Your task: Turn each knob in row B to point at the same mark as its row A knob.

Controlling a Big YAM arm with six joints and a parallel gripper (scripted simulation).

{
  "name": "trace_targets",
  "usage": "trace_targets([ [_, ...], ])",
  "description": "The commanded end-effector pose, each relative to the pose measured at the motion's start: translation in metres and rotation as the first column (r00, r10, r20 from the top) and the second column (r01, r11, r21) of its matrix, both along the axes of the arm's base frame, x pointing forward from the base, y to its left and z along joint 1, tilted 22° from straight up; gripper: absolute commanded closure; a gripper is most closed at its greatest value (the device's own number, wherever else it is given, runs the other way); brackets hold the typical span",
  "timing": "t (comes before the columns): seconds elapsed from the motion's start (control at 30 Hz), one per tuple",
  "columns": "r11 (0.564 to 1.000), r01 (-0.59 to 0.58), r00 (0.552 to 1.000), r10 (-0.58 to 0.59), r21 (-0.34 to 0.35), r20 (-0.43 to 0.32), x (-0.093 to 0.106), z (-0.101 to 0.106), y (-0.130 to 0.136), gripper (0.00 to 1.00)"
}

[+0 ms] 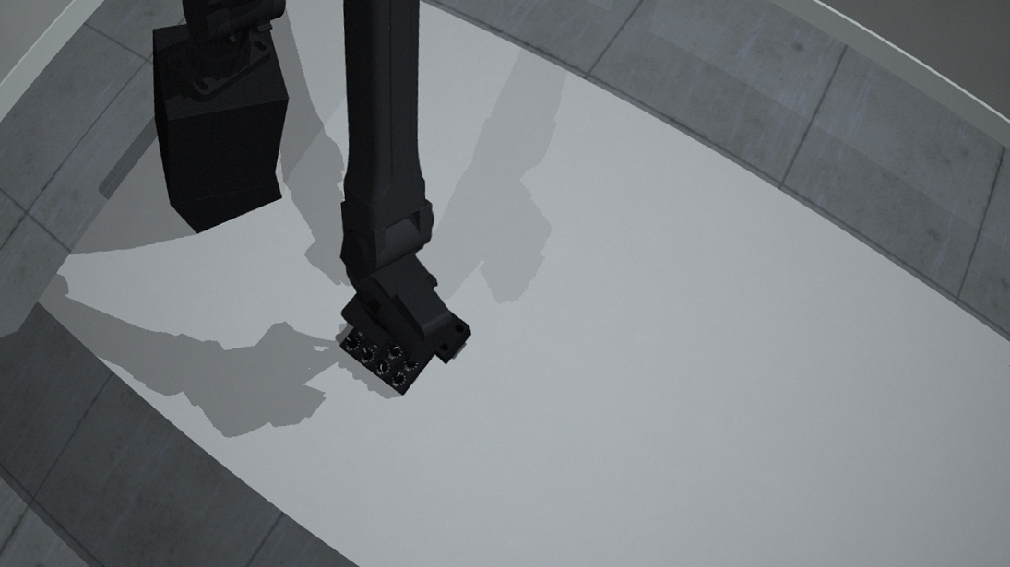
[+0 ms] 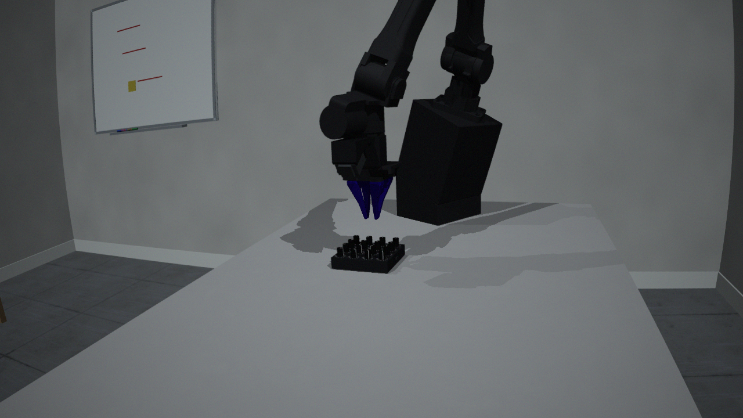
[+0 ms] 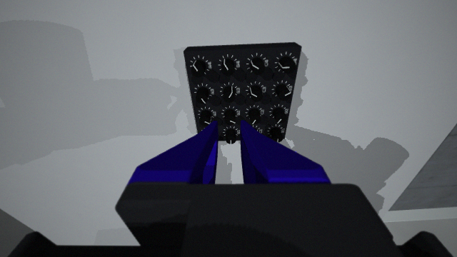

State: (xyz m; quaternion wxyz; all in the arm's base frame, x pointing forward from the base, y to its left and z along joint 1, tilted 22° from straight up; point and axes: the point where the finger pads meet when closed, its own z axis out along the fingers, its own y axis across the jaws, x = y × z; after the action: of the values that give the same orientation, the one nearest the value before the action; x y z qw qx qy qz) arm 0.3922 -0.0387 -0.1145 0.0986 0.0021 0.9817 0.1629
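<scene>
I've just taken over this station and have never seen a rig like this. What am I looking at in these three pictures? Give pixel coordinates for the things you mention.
You have one jointed black robot arm (image 1: 382, 86) (image 2: 400, 36) ending in a gripper (image 2: 371, 217) (image 3: 229, 128) with two blue fingers. The top picture looks down on the table (image 1: 664, 349) (image 2: 337, 332) (image 3: 143, 21) from above. The exterior one faces the arm across the table, with a whiteboard (image 2: 155, 67) on the wall behind. The wrist one is taken from the arm's own end, looking past the fingers.

On the table stands a black knob box (image 1: 401, 389) (image 2: 358, 263) (image 3: 243, 46), its knobs in four rows of four, with white lines and marks. The fingers hover above it, slightly apart, with nothing between them: nothing is held.
</scene>
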Motion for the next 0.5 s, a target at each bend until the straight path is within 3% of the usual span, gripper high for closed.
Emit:
trace_targets([
  [0.0,1.000,0.006,1.000,-0.006,-0.001,-0.001,0.003,-0.003,0.001,0.82],
  [0.47,1.000,0.002,1.000,-0.002,-0.007,0.018,0.014,-0.008,0.003,0.82],
])
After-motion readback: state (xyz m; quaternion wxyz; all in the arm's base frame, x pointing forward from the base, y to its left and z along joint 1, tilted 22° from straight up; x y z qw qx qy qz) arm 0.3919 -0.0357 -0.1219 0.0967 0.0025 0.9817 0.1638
